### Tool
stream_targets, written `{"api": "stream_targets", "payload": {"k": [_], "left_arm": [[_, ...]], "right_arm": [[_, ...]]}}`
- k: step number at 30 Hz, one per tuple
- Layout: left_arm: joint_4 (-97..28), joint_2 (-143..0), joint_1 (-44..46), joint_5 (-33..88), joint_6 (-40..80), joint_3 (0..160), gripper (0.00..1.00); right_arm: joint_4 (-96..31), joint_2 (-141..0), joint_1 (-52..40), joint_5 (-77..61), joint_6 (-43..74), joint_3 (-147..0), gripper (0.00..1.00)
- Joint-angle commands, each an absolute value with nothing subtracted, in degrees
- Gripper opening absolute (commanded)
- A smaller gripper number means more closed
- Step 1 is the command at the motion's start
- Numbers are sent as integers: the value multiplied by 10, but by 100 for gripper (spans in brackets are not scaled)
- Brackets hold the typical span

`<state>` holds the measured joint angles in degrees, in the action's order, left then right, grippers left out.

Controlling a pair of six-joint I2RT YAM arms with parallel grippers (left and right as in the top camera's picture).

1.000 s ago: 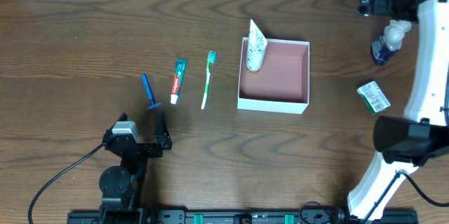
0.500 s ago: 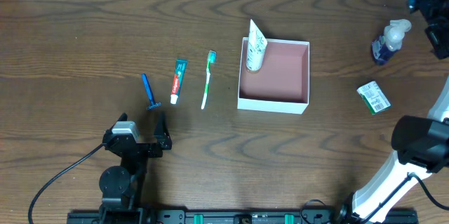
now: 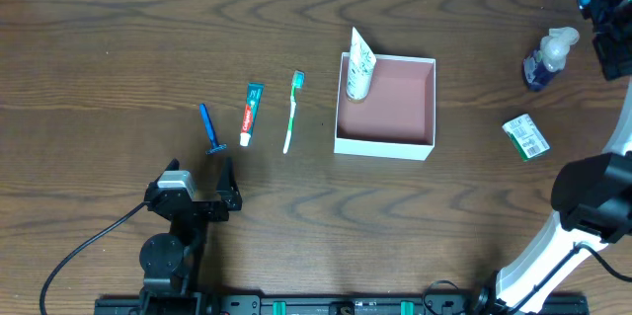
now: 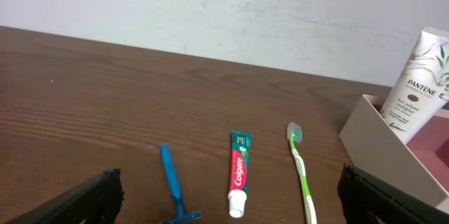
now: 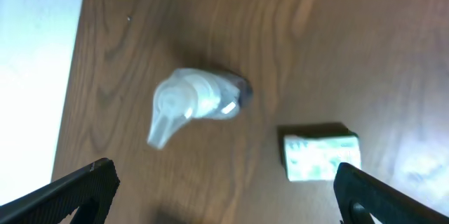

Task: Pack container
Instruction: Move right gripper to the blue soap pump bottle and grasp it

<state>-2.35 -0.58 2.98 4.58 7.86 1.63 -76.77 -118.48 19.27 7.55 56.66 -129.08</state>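
Well apart from the spread left fingers (image 4: 83, 200) and spread right fingers (image 5: 76, 190) lies the container (image 3: 385, 145).

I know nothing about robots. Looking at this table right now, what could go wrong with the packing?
The pump bottle stands upright close to the open right gripper; an off-centre approach could tip it over. The white tube stands propped in a corner of the container, so anything set in beside it might topple it. The toothbrush looks nearly as long as the container is wide, so it may catch on a wall.
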Motion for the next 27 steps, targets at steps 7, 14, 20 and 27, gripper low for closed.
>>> {"api": "stream_targets", "payload": {"k": [7,14,20,27], "left_arm": [[-35,-2,26,55,76,2,98],[-36,-2,26,55,76,2,98],[-35,-2,26,55,76,2,98],[-35,-2,26,55,76,2,98]], "right_arm": [[-663,-1185,192,45,592,-1185,98],[-631,-1187,192,45,592,-1151,94],[-620,-1191,192,45,592,-1149,85],[-618,-1194,192,45,602,-1148,73]]}}
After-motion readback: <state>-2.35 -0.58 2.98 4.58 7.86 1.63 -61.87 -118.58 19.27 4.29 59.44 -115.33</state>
